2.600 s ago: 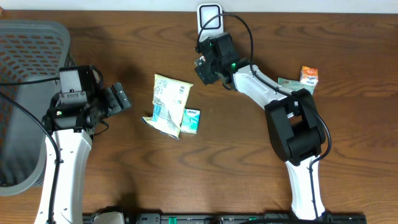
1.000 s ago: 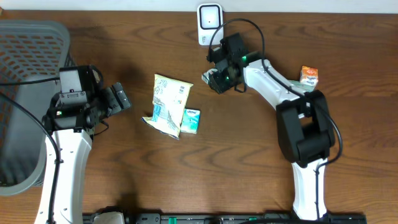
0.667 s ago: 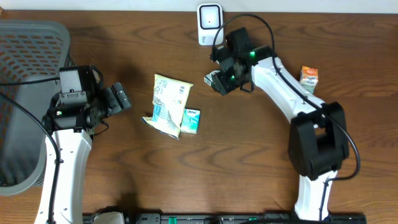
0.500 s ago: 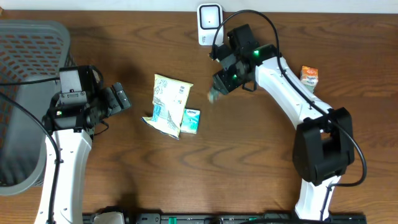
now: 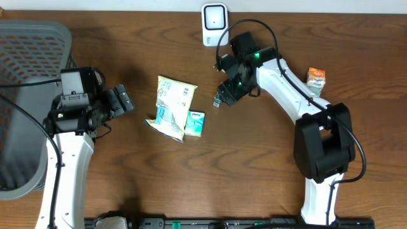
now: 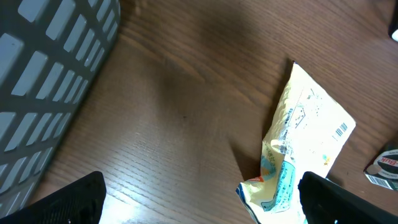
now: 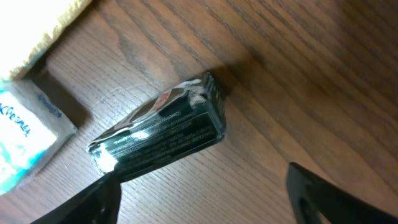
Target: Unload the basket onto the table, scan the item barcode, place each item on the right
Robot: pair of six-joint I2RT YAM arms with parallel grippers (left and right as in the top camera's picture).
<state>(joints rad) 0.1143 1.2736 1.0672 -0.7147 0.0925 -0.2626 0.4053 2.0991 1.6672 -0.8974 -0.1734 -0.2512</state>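
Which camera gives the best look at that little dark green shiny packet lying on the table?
The right wrist view: the dark green shiny packet lies large in mid-frame, with its printing visible. In the overhead view it is only a small dark speck. The left wrist view catches what seems to be just its end at the right edge.

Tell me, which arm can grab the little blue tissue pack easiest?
Right. The right gripper is open and hovers close beside the tissue pack, over a dark packet. The left gripper sits farther off, with the yellow bag between.
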